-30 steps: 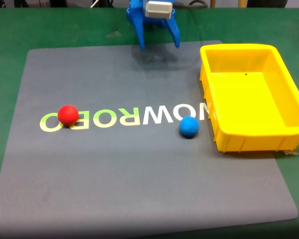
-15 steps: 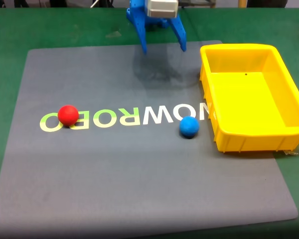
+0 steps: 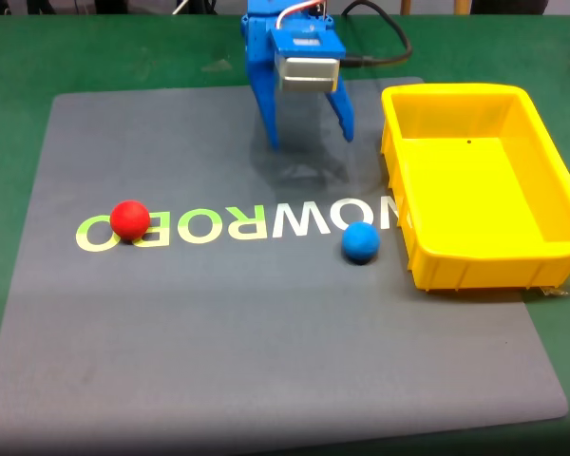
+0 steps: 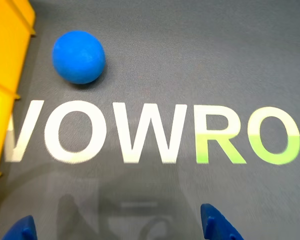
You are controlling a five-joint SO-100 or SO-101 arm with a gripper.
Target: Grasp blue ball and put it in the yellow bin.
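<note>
On the grey mat (image 3: 266, 332), nearest the camera in the fixed view: blue ball (image 3: 360, 241), just beside the near left corner of the yellow bin (image 3: 484, 275), below the printed letters (image 3: 237, 224). Far left along those letters: red ball (image 3: 130, 219). Farther back, above the mat's far edge: blue gripper (image 3: 311, 142), fingers spread wide, holding nothing. In the wrist view: ball (image 4: 78, 56) ahead beside the bin (image 4: 5, 60), fingertips (image 4: 215, 225) well apart.

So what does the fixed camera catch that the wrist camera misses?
Only the fixed view: the red ball, the bin's full shape and empty inside, the green table, and the arm with its open gripper above the mat. Only the wrist view: a close look at the lettering and the blue fingertips. Both: the blue ball beside the bin, and the grey mat.
</note>
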